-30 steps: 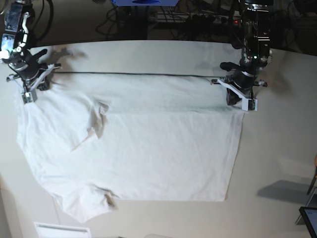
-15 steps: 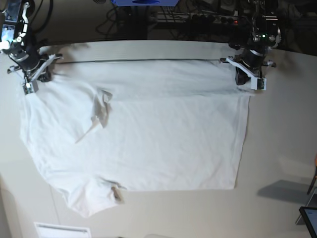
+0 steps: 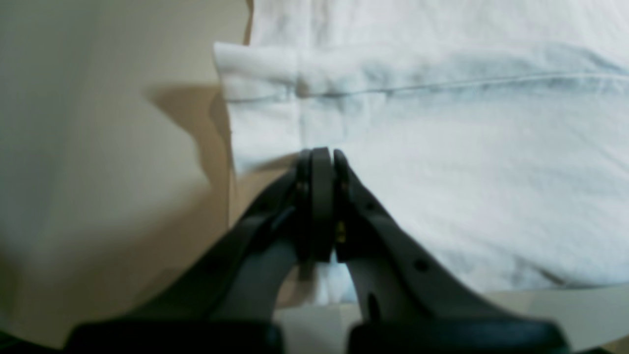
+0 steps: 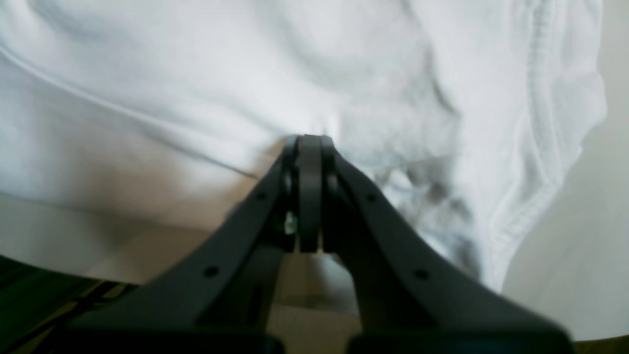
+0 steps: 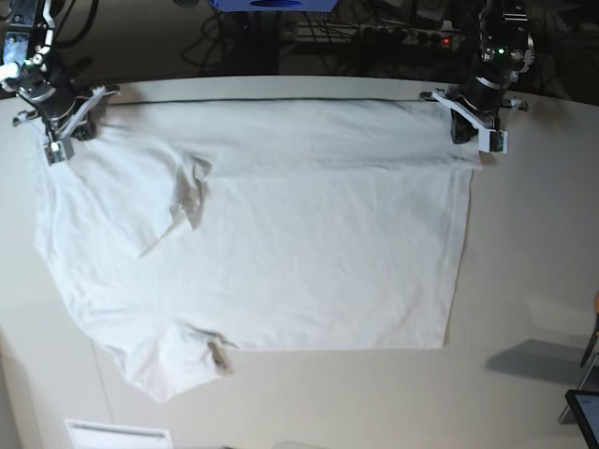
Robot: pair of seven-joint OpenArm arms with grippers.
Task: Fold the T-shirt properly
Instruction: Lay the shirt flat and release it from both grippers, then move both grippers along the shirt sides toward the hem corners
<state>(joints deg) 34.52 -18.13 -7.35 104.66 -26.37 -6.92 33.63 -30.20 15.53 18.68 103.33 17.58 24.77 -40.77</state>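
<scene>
The white T-shirt [image 5: 281, 243] lies spread across the table, collar and sleeves at the view's left, hem at the right. Its far edge is pulled taut in a straight line between the two grippers. My left gripper [image 5: 479, 129] is shut on the far hem corner; in the left wrist view its closed tips [image 3: 319, 153] pinch the cloth [image 3: 442, 172] just below the stitched hem. My right gripper [image 5: 56, 131] is shut on the far shoulder; in the right wrist view the closed tips [image 4: 309, 140] bite into bunched fabric [image 4: 196, 73] beside the collar.
The beige table [image 5: 533, 243] ends just behind the shirt's far edge, with cables and a power strip [image 5: 393, 37] beyond it. A white label [image 5: 117, 435] lies at the front left. A dark object [image 5: 585, 412] pokes in at the front right.
Both grippers have moved toward the table's back edge, dragging the shirt's far edge with them. The whole shirt has slid back and lies flatter.
</scene>
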